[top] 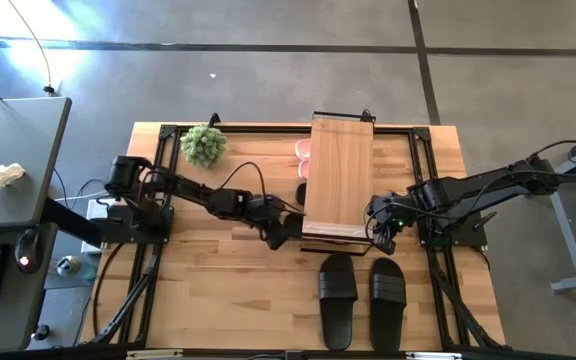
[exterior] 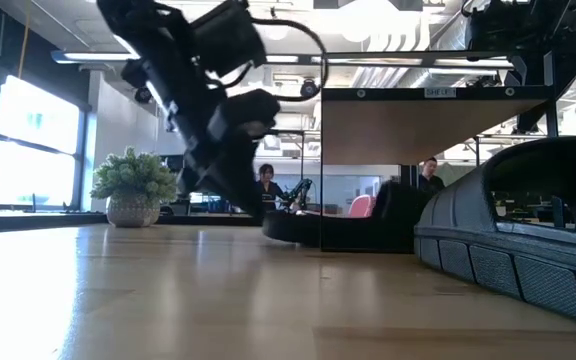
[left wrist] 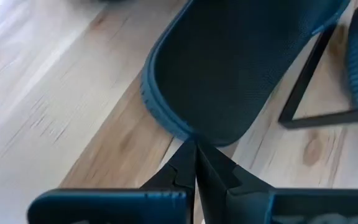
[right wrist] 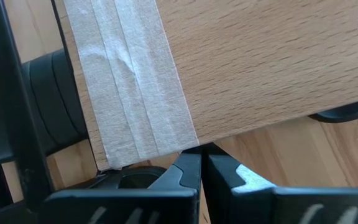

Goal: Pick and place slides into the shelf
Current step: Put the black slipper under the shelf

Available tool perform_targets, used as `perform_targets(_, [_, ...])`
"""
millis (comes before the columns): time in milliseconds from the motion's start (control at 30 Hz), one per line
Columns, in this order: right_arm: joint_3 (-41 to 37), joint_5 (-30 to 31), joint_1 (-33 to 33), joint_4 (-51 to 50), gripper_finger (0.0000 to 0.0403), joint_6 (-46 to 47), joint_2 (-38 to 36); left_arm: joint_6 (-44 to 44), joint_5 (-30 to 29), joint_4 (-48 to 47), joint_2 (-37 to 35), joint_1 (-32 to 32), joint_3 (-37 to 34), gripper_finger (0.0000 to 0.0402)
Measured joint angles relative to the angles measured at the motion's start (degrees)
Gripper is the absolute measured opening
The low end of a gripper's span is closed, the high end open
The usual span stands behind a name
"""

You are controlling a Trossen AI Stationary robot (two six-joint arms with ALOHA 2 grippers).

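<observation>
The shelf [top: 338, 175] stands mid-table, a light-wood plank on a black wire frame. A pale pink pair [top: 303, 158] pokes out at its left side. One black pair [top: 363, 300] lies sole-down on the near part of the table. Another black slide [left wrist: 241, 62] lies on the table at the shelf's near-left corner, partly inside the wire frame [left wrist: 303, 93]. My left gripper [top: 286, 235] is shut at that slide's end. My right gripper [top: 381, 235] is shut at the plank's near-right corner. Dark slide parts [right wrist: 55, 93] show under the plank. My left gripper [left wrist: 196, 149] has its shut fingertips against the rounded end rim [left wrist: 194, 134] of the black slide, coming low and slanting from the table's left. The slide lies flat on the table. My right gripper [right wrist: 201, 155] has its shut fingertips at the plank's edge [right wrist: 194, 142], beside a strip of pale tape [right wrist: 129, 93]; whether they touch it, I cannot tell.
A small potted plant [top: 204, 145] stands at the table's far left. Black frame rails [top: 158, 290] run along both sides of the table. Bare wood lies between the left rail and the near black pair. People show in the room behind [exterior: 266, 185].
</observation>
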Motion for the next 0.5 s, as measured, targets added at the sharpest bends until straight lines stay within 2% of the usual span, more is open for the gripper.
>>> perform_targets(267, [0.0, 0.0, 0.0, 0.02, 0.0, -1.03, 0.02, 0.2, 1.16, -1.76, 8.29, 0.0, 8.0, 0.0])
perform_targets(500, [0.0, -0.02, 0.0, -0.12, 0.0, -1.01, 0.0, 1.17, 0.95, -6.79, 9.86, 0.0, 11.98, 0.0])
